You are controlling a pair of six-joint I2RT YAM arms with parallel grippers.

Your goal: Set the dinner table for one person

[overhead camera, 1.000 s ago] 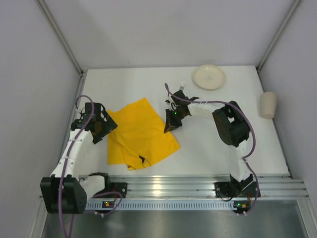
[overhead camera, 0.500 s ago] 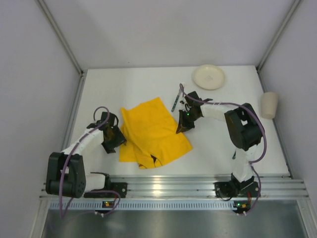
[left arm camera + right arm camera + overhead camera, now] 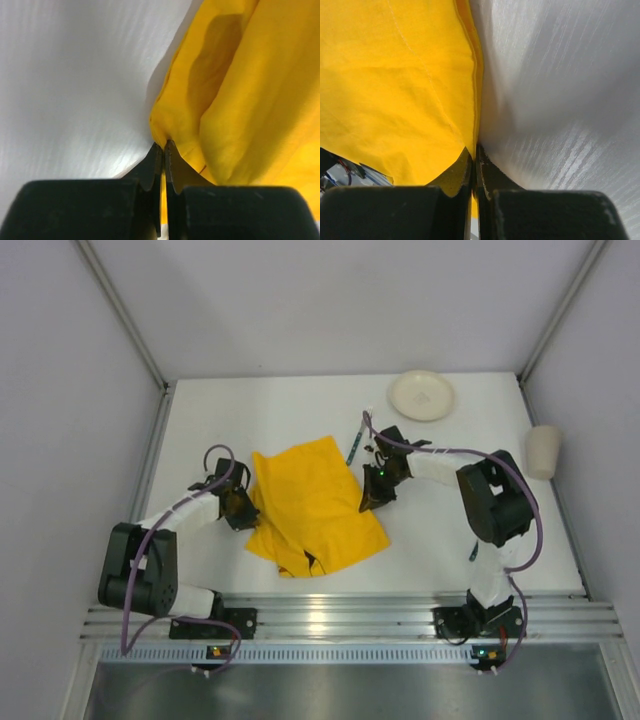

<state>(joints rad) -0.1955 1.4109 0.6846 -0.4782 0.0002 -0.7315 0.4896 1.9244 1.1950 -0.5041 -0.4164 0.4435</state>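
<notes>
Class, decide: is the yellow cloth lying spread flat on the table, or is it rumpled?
Rumpled. The yellow cloth shows raised folds by the left gripper, which pinches its edge; the right gripper pinches the opposite edge.

A yellow cloth [image 3: 315, 505] lies rumpled in the middle of the top view. Its edge at 9 o'clock is bunched into folds, and a small dark mark sits near its 6 o'clock hem. Both wrist views show its stitched edges close up. A thin utensil [image 3: 355, 446] lies just beside the cloth's corner at 1 o'clock; its kind is too small to tell. Farther out at 1 o'clock sits a round cream plate [image 3: 421, 395]. A beige cup [image 3: 541, 451] rests at 3 o'clock, against the grey wall [image 3: 600, 440].
</notes>
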